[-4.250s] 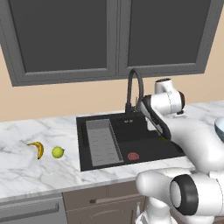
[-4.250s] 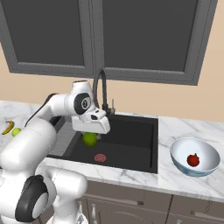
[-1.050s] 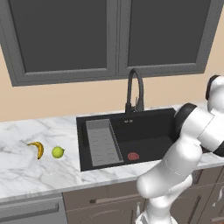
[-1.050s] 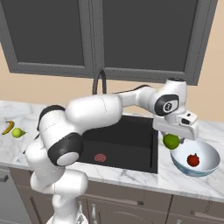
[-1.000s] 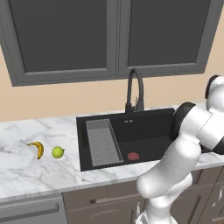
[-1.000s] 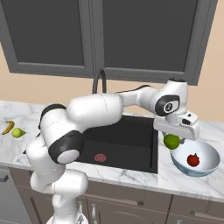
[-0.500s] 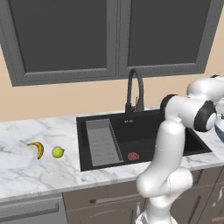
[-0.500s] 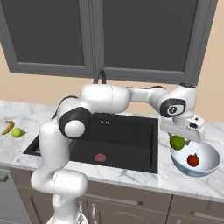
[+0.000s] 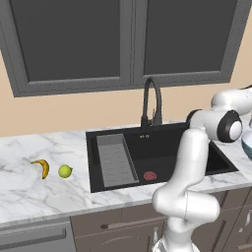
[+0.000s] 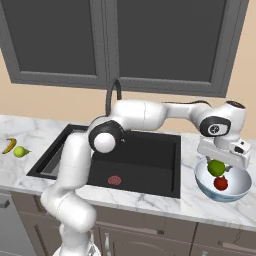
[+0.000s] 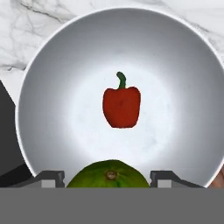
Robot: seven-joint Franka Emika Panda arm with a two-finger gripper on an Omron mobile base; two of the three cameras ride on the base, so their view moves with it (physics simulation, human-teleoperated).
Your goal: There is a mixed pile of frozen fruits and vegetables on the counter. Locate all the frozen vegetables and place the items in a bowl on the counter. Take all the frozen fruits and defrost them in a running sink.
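My gripper (image 10: 218, 167) hangs just above the bowl (image 10: 240, 188), shut on the dark green ball (image 10: 216, 167). In the hand view that green ball (image 11: 108, 174) sits between my fingertips (image 11: 52, 177), directly over the pale bowl (image 11: 57, 87). A red stemmed piece (image 11: 121, 106) lies at the bowl's bottom, also seen as a red piece (image 10: 220, 183) in the right base view. Far left on the marble counter (image 9: 29, 192) lie the banana (image 9: 42, 167) and the yellow-green stemmed ball (image 9: 65, 171). The black sink (image 9: 162, 147) lies between them and the bowl.
The tall black faucet (image 9: 151, 101) stands behind the sink, with the grey ribbed tray (image 9: 115, 160) at its left end and a reddish drain (image 9: 149, 175). Dark upper cabinets (image 10: 100, 40) hang above. My arm stretches across the sink toward the right.
The gripper has carried the green ball to the right, from over the sink to right over the bowl. The banana and yellow-green ball have stayed put.
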